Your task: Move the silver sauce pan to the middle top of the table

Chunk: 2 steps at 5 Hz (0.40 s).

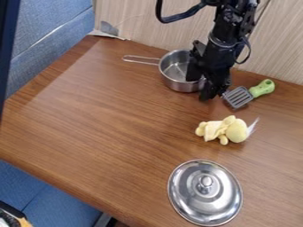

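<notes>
The black gripper (200,88) hangs down at the right side of the silver sauce pan (173,74), near the back of the table. Its fingers stand apart across the pan's right rim, one over the inside of the pan and the other outside it. Part of the rim and wall is hidden behind them. The pan is upright, and its wire handle (141,60) points left.
Right of the gripper lies a spatula (239,96) with a green handle. A yellow plush toy (228,129) lies nearer the front, and a silver lid (204,190) rests near the front edge. Behind the wooden table (100,119) stands a wall.
</notes>
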Each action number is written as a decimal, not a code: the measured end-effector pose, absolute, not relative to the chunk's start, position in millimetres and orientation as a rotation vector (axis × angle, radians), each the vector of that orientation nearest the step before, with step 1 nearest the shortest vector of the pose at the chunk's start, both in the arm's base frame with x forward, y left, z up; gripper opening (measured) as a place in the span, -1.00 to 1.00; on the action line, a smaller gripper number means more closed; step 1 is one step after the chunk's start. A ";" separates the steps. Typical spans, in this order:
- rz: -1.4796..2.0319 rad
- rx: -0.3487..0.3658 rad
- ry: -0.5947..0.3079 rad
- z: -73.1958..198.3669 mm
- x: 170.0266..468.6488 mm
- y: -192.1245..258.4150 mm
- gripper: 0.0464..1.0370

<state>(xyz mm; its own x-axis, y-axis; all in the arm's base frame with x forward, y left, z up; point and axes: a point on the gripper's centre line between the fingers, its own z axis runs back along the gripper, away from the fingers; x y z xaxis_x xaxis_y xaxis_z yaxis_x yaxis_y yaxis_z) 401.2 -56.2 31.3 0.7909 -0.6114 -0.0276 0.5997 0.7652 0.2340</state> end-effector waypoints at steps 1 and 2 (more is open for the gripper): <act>-0.634 0.243 -0.097 51.2 402.6 -56.1 0.96; -0.600 0.249 -0.206 93.2 398.6 -55.4 0.95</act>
